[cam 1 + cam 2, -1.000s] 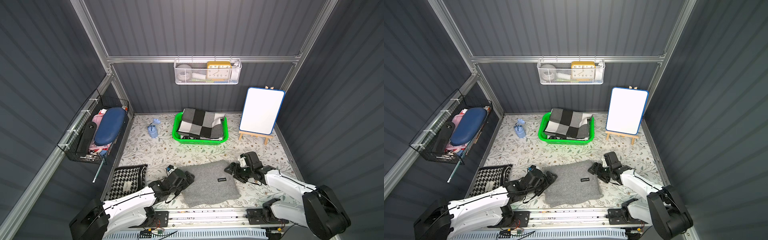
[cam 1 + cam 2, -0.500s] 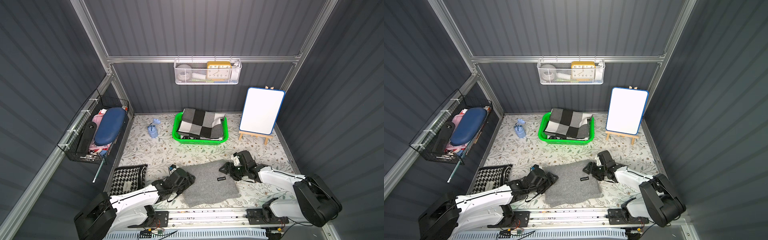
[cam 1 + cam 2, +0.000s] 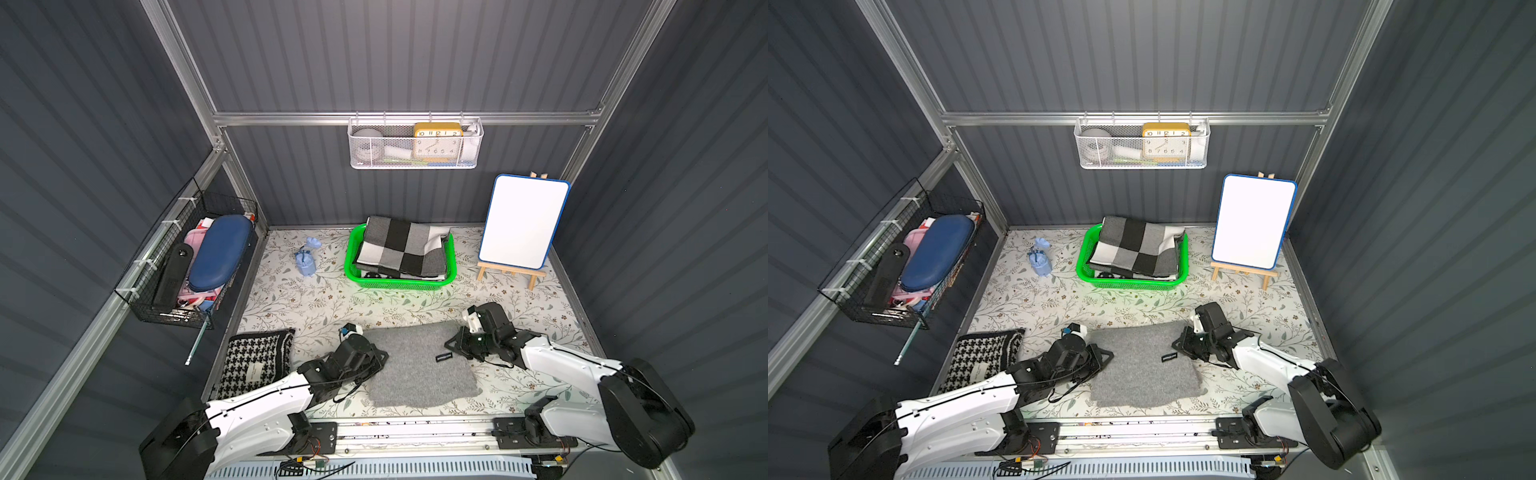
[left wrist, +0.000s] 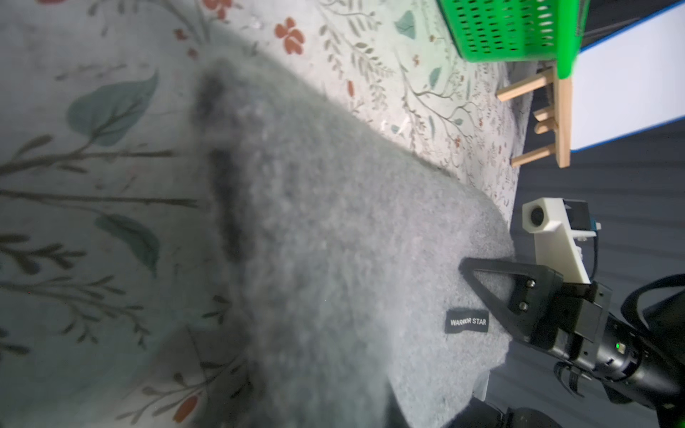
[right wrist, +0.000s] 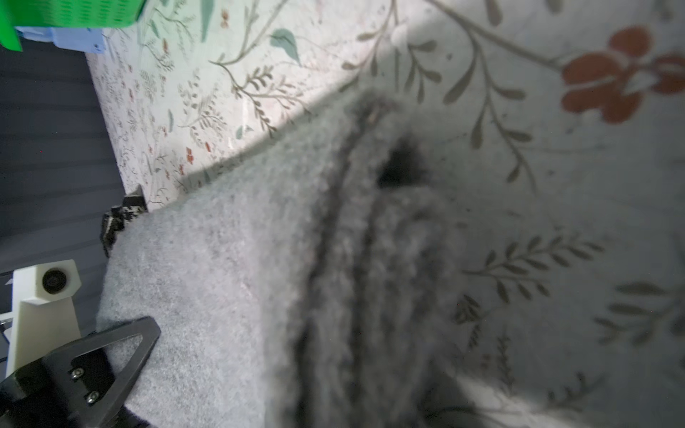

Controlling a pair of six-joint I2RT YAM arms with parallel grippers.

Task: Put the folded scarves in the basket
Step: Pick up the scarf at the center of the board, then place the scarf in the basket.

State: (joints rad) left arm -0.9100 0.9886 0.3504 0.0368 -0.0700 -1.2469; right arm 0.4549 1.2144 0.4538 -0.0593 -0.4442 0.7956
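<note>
While stretched low, nearly flat — left end effector (image 3: 381, 359), right end effector (image 3: 449, 345) clench opposite folded scarf (image 3: 415, 372) edges.

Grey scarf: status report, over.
Shut on opposite edges: left gripper, right gripper. The grey folded scarf is stretched between them, just starting to lift. The green basket already holds a checked folded cloth, piled above its rim.
</note>
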